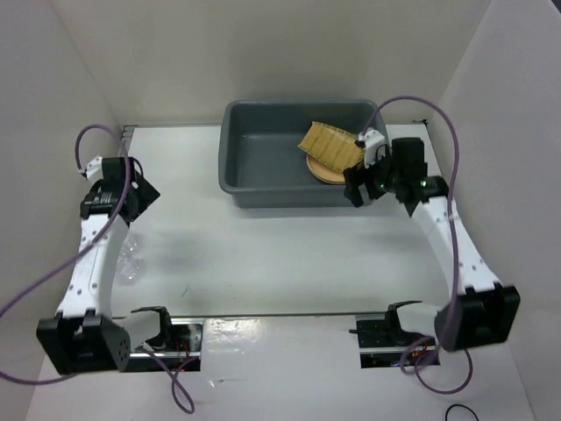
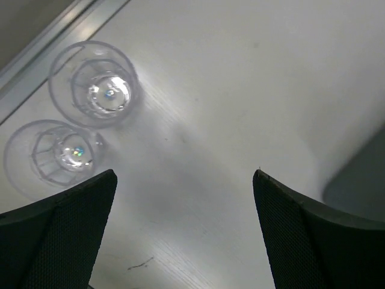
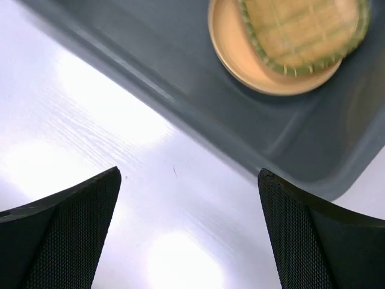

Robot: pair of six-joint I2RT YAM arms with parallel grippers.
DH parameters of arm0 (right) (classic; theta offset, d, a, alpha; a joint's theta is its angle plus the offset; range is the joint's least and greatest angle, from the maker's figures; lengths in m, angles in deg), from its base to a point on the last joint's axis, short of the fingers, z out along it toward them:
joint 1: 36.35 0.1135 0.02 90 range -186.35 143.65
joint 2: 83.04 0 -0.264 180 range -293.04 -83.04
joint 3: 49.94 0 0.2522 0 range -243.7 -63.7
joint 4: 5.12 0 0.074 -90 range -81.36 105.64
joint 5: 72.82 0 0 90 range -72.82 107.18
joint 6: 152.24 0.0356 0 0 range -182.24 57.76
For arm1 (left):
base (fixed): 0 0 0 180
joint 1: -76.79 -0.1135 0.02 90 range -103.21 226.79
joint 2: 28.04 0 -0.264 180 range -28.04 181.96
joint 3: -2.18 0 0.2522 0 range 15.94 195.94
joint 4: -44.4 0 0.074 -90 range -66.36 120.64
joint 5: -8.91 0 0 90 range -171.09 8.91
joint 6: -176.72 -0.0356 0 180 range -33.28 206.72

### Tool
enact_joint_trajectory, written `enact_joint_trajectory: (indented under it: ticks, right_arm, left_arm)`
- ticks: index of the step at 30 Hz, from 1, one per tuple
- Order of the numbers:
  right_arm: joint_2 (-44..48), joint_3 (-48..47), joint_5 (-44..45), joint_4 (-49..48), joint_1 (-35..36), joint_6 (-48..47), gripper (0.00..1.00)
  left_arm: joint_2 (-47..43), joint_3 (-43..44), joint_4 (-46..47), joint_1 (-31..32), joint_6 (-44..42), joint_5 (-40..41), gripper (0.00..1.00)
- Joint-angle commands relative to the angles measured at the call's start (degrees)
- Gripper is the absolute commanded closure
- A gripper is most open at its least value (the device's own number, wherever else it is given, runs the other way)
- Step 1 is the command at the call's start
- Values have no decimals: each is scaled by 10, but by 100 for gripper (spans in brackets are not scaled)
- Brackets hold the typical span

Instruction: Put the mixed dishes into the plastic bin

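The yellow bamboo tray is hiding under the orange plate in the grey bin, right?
Not quite. The bamboo tray lies on top of the orange plate, not under it. Both are in the grey bin. The right wrist view shows it.

L arm [image 1: 95,250] runs fwd from its base at the near L corner, links sharply bent at the elbow, wrist tipped over so the L pincer [image 2: 184,176] looks down; jaws spread wide, nothing btwn them. R arm [image 1: 453,239] reaches fwd & leans inward from its base at near R, wrist bent down too; R pincer [image 3: 190,173] jaws equally wide apart, empty.
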Motion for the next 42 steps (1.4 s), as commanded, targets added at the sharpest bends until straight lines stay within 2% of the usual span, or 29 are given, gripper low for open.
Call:
enact_joint_trajectory:
  ticks: [1, 4, 8, 11, 15, 21, 23, 26, 27, 28, 30, 32, 35, 37, 38, 39, 40, 41, 42]
  right_arm:
    - [68, 91, 162, -108, 70, -34, 1]
    - [116, 159, 252, -125, 96, -5, 1]
    - [212, 228, 291, -145, 133, -23, 1]
    - [299, 299, 305, -184, 140, -66, 1]
    - [368, 326, 305, -163, 146, -75, 1]
    - [394, 340, 305, -143, 146, -69, 1]
    - [387, 334, 305, -128, 146, -64, 1]
    - [376, 314, 316, -98, 146, -39, 1]
    - [371, 309, 324, -90, 146, -32, 1]
    - [371, 309, 330, -83, 146, -25, 1]
    - [380, 316, 335, -83, 146, -24, 1]
    - [391, 328, 341, -95, 146, -19, 1]
    - [398, 333, 370, -116, 161, -7, 1]
    - [398, 340, 411, -125, 194, 4, 1]
    - [392, 346, 423, -133, 207, 5, 1]
    - [392, 346, 435, -141, 221, 10, 1]
    - [386, 346, 443, -141, 236, 10, 1]
    - [386, 346, 443, -141, 236, 10, 1]
    - [386, 351, 443, -141, 236, 10, 1]
  left_arm:
    - [70, 28, 11, -12, 8, 99, 0]
    - [173, 73, 0, -37, 21, 99, 0]
    - [305, 134, -41, -61, 36, 103, 0]
    - [326, 127, -24, -66, 36, 103, 0]
    - [348, 113, -6, -85, 36, 72, 0]
    - [363, 78, 21, -90, 29, 72, 0]
    - [375, 64, 30, -97, 20, 48, 4]
    - [390, 64, 36, -104, 6, 34, 30]
    - [390, 70, 36, -110, 6, 25, 44]
    - [390, 77, 36, -110, 6, 19, 80]
    - [383, 113, 41, -110, 6, -1, 98]
    - [377, 147, 33, -110, 22, -7, 100]
    - [357, 245, 13, -110, 39, -35, 100]
    - [333, 291, 63, -110, 44, -80, 100]
    - [293, 283, 108, -110, 44, -119, 100]
    - [265, 255, 282, -104, 17, -259, 100]
    - [241, 214, 373, -93, 24, -310, 100]
    - [227, 176, 440, -63, 34, -342, 100]
    - [236, 196, 461, -43, 9, -379, 100]
